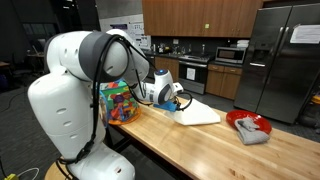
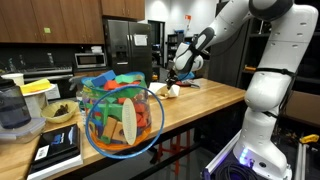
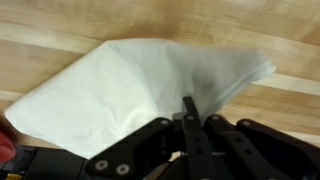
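Container of coloured blocks (image 1: pixel 120 102) at left end of wooden counter (image 1: pixel 190 146). Gripper (image 1: pixel 181 100) next, low over near edge of white cloth (image 1: pixel 203 115), which is partly lifted off counter at its left end. Wrist view: fingers (image 3: pixel 190 125) pressed together with no gap, tips over white cloth (image 3: pixel 150 85); fabric is pinched. Red bowl (image 1: pixel 244 119) with grey rag (image 1: pixel 254 134) at right, close beside cloth.

One white cloth (image 3: pixel 150 90) fills the middle of the wrist view. An exterior view shows one red bowl (image 1: pixel 240 118) at right, one gray rag (image 1: pixel 256 134) in it, and one tub of coloured blocks (image 1: pixel 118 103) left of centre.
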